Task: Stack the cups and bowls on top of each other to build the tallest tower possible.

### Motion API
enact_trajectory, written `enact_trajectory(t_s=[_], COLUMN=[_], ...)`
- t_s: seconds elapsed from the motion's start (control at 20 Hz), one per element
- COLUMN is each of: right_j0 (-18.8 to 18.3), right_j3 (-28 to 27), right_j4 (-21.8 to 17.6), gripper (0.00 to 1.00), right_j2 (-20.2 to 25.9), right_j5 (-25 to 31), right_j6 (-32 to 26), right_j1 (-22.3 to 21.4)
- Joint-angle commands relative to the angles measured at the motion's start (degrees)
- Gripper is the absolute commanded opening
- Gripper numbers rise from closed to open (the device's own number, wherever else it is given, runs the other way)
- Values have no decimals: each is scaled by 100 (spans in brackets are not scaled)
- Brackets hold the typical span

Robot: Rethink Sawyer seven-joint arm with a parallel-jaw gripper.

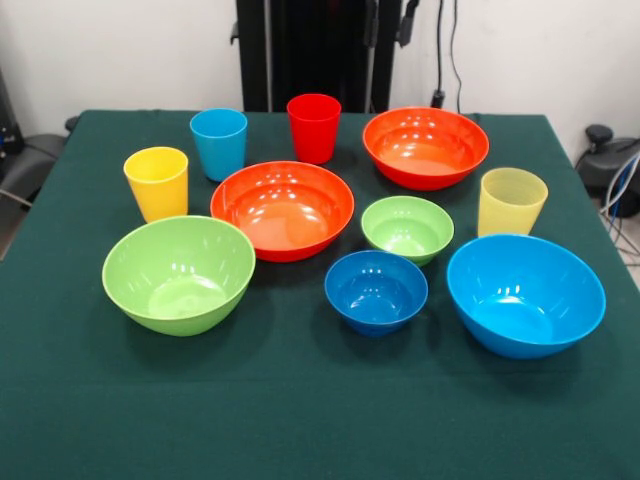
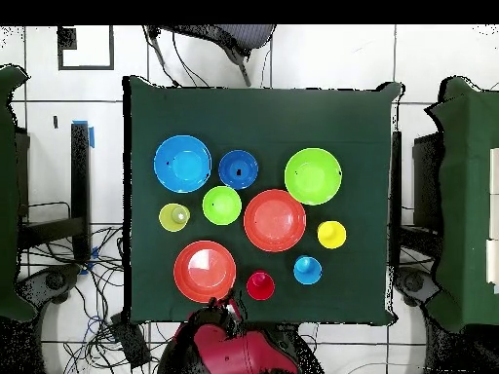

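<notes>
A robot lab: a green-covered table [image 1: 300, 420] on a tiled floor [image 2: 322, 58], loose cables [image 2: 88, 292] lower left, robot base [image 2: 239, 351] bottom centre.

Cups and bowls crowd the middle of the desk [image 1: 300, 420]; its broad 6 o'clock strip in the front view lies open.

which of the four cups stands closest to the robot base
The red cup. In the overhead view it sits at the table's base-side edge, just above the red arm; the light blue cup is next, slightly farther in.
</notes>
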Motion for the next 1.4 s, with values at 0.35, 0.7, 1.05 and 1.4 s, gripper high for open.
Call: enact_trajectory(t_s=[0.35,0.7,1.05,1.4], right_j0=[-58,62,270,993], right_j3=[211,177,151,-19], right_j4=[-351,-367,-337,-284], gripper=[100,100,100,100], right_j2=[498,394,277,-474], right_j5=[5,21,4,-445], right_j6=[536,535,591,850], right_j1=[123,160,195,492])
